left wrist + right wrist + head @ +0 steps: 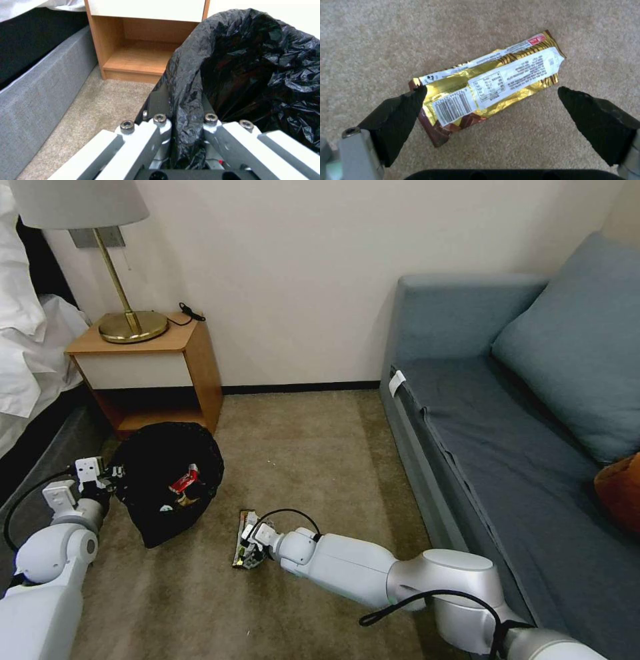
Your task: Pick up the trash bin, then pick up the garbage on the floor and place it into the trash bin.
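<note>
From the head camera I see my left gripper [115, 473] at the left rim of the trash bin [167, 480], which stands tilted on the carpet [300, 447] in front of a wooden nightstand [153, 373]. A red wrapper [185, 480] lies inside the bin. The left wrist camera adds what the head view cannot: the fingers [160, 130] are clamped on a fold of the black bag [253, 62] at the rim. My right gripper [248, 545] reaches low over the carpet, beside a blue sofa [507, 447], above a bar wrapper [245, 537]. In the right wrist camera the gold bar wrapper [486, 85] lies flat, printed side up, with the gripper's fingertips [576, 100] spread wide, one tip above the wrapper's edge.
</note>
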Tool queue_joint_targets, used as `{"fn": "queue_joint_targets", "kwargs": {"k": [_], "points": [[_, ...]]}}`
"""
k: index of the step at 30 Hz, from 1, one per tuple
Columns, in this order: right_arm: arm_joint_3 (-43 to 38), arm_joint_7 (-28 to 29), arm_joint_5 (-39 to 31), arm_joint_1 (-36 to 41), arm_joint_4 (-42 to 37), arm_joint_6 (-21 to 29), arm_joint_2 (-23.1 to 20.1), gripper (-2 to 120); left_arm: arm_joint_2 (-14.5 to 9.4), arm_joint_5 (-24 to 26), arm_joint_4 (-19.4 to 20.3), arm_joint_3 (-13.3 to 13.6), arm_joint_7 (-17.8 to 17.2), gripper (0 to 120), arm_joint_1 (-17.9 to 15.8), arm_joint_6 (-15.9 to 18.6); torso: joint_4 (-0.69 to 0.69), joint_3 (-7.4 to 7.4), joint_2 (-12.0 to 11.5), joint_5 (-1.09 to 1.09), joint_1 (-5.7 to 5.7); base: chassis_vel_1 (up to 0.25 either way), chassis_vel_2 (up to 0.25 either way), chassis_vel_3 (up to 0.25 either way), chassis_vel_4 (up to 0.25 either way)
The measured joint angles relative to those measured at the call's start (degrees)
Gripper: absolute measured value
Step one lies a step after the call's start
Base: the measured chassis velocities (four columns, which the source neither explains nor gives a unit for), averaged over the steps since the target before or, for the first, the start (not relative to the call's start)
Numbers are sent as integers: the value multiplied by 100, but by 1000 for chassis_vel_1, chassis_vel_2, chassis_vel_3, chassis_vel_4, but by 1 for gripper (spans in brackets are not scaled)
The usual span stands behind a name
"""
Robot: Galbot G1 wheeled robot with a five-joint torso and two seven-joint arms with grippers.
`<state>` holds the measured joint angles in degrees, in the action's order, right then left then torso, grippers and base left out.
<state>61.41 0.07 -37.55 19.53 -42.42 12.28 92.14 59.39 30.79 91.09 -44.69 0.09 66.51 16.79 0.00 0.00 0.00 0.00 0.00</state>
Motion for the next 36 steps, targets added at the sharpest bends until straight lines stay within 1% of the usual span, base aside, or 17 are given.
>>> {"fn": "queue_joint_targets", "kwargs": {"k": [14, 22, 36], "points": [[-8, -6, 18, 14, 13, -6, 0, 100, 51, -20, -21, 42, 4, 4, -57, -4, -1, 0, 0, 0, 0, -23, 27, 22, -31], [3, -35, -20, 28, -75, 24, 0, 100, 80, -28, -10, 33, 3, 4, -35, -3, 0, 0, 0, 0, 0, 0, 0, 0, 0], [55, -34, -23, 40, -101, 56, 0, 100, 57, -24, 3, 38, 0, 4, -59, 15, 0, 0, 0, 0, 0, 0, 0, 0, 0]]}}
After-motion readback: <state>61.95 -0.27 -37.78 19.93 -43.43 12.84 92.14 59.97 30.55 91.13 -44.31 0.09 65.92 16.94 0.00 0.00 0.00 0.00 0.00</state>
